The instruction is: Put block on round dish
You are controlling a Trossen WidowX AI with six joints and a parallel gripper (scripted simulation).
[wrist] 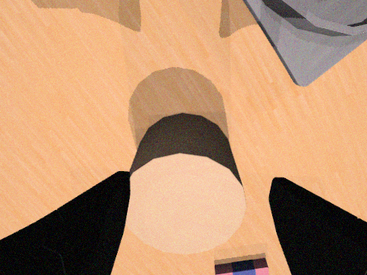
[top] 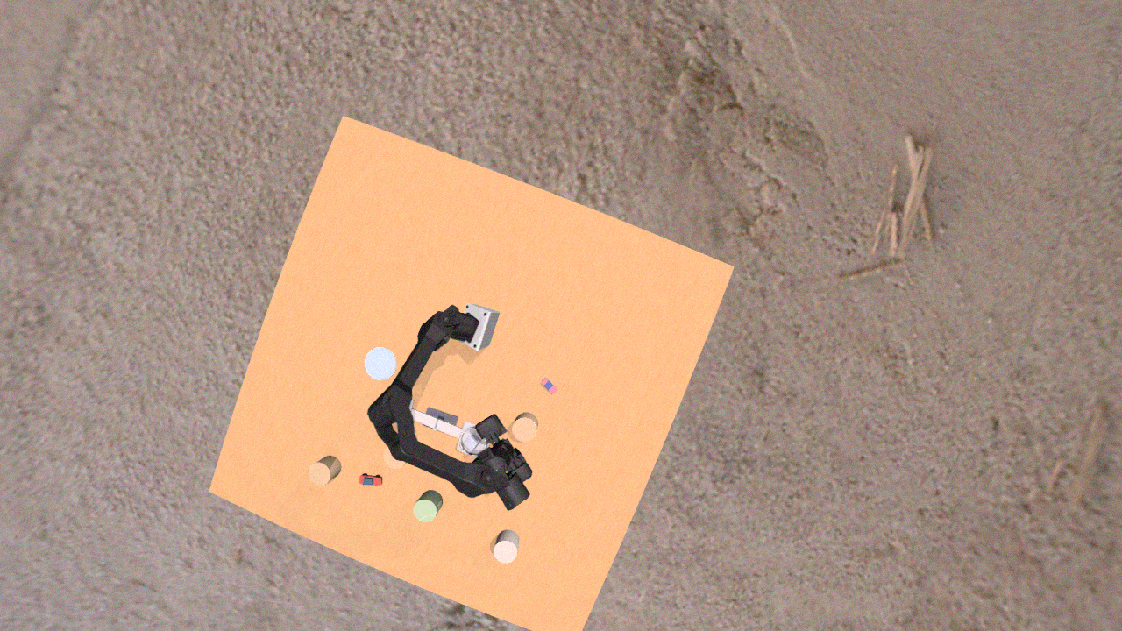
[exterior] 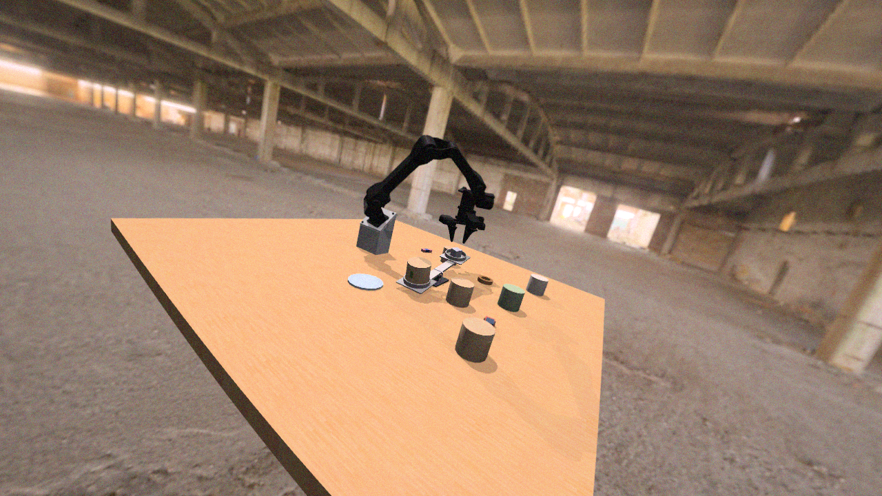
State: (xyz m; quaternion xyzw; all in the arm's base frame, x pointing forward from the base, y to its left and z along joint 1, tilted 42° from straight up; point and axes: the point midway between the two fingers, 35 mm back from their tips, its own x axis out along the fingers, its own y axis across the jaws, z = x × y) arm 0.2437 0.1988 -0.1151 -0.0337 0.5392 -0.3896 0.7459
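The small balance (top: 439, 420) (exterior: 439, 269) lies in front of the arm's base. One brown cup (exterior: 417, 271) stands on its near end; the arm hides it in the top view. The other cup (top: 523, 428) (wrist: 186, 198) stands upright on the table just past the far end. The far pad is bare and carries a small grey round block (top: 471, 439) (exterior: 454, 253) (wrist: 306, 5). My gripper (top: 501, 443) (exterior: 464, 237) (wrist: 201, 186) is open and empty, above the set-down cup. The pale blue round dish (top: 380, 363) (exterior: 364, 281) lies left of the balance.
Loose cylinders stand around: tan ones (top: 323, 470) (top: 506, 546) (exterior: 475, 339) (exterior: 459, 291), a green one (top: 427, 506) (exterior: 511, 297) and a grey one (exterior: 537, 284). A pink-blue piece (top: 548, 385) (wrist: 241, 272), a red toy car (top: 371, 479) and a brown ring (exterior: 485, 279) lie nearby.
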